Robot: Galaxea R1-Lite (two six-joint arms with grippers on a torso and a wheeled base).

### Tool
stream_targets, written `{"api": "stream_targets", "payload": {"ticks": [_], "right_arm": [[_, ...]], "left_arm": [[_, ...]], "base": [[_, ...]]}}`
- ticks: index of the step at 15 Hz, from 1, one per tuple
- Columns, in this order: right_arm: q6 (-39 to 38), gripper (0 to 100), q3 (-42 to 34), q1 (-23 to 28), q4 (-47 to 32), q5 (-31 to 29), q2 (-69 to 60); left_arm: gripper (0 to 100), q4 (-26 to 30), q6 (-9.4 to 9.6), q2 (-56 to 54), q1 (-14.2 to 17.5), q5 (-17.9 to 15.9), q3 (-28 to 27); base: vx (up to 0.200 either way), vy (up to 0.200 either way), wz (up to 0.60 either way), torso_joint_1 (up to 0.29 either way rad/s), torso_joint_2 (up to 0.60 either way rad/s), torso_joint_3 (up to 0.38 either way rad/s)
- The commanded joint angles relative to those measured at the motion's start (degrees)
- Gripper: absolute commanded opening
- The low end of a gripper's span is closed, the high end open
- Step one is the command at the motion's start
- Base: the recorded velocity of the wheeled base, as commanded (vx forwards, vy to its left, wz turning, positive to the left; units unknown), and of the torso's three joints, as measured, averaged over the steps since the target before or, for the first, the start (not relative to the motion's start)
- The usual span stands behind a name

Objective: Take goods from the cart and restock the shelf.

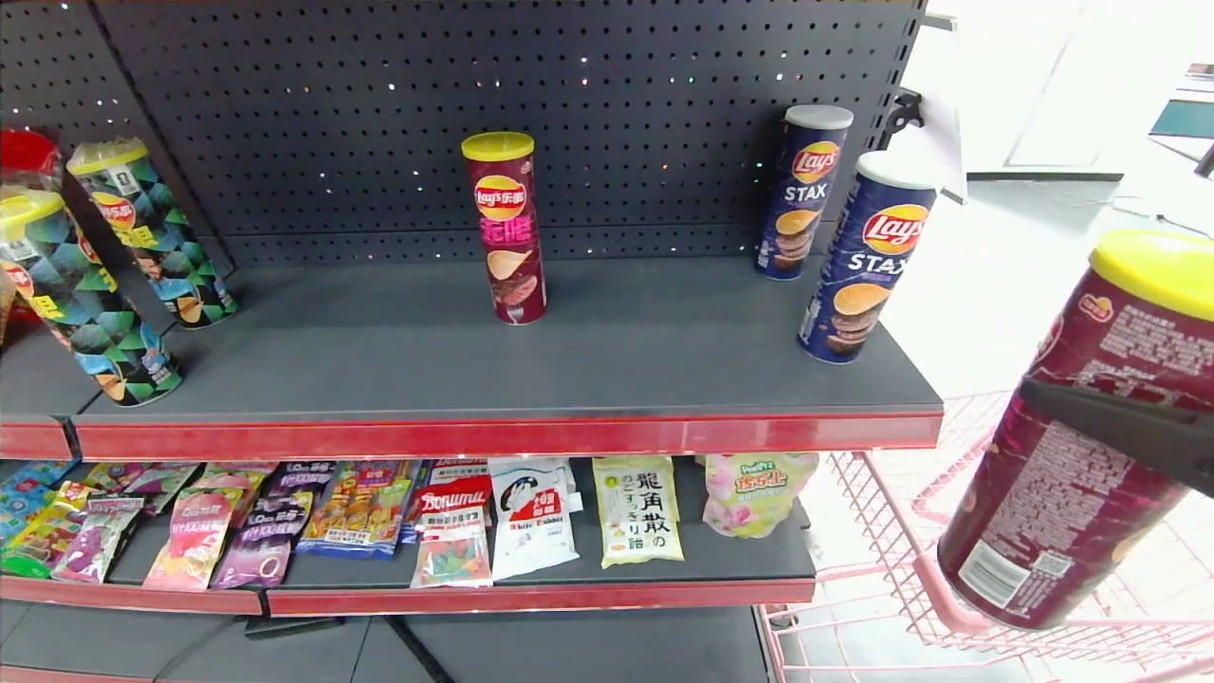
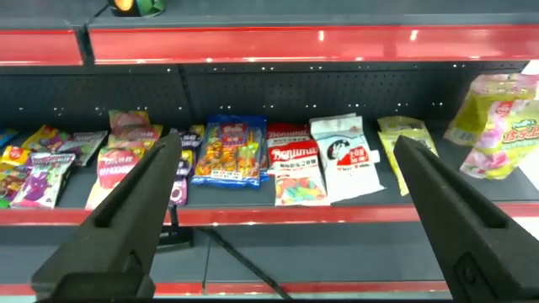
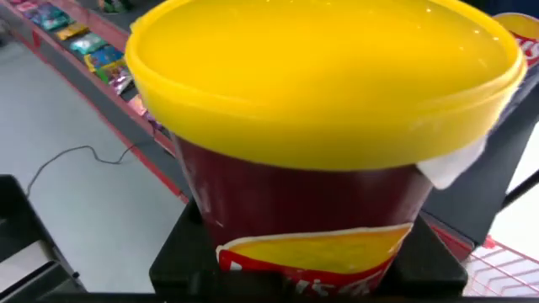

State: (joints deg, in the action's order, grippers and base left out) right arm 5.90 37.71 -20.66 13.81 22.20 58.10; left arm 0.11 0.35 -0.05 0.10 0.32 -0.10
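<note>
While the left pincer (image 2: 288,141) gapes wide, the right pincer (image 3: 307,273) grips a maroon can (image 1: 1072,493).

Can (image 1: 1043,512) in right claw (image 1: 1100,427) hangs right of the shelf (image 1: 616,360), seemingly above the cart (image 1: 934,581).

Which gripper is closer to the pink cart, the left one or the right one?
Right. The right gripper holds the maroon can just above the pink cart; the left gripper is open in front of the lower shelf, facing the snack bags.
</note>
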Motion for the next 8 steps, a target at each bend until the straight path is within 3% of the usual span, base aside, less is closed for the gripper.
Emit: {"api": "stream_targets", "payload": {"ticks": [1, 8], "right_arm": [[0.25, 0, -0.70, 0.01, 0.16, 2.85, -0.18], [0.43, 0, -1.41, -0.17, 0.16, 3.03, -0.18]], "left_arm": [[100, 0.07, 0.00, 0.05, -0.01, 0.03, 0.01], [100, 0.07, 0.00, 0.05, -0.01, 0.03, 0.01]], "base": [[0.000, 0.200, 0.00, -0.002, 0.00, 0.002], [0.000, 0.200, 0.00, 0.008, 0.00, 0.001]]}}
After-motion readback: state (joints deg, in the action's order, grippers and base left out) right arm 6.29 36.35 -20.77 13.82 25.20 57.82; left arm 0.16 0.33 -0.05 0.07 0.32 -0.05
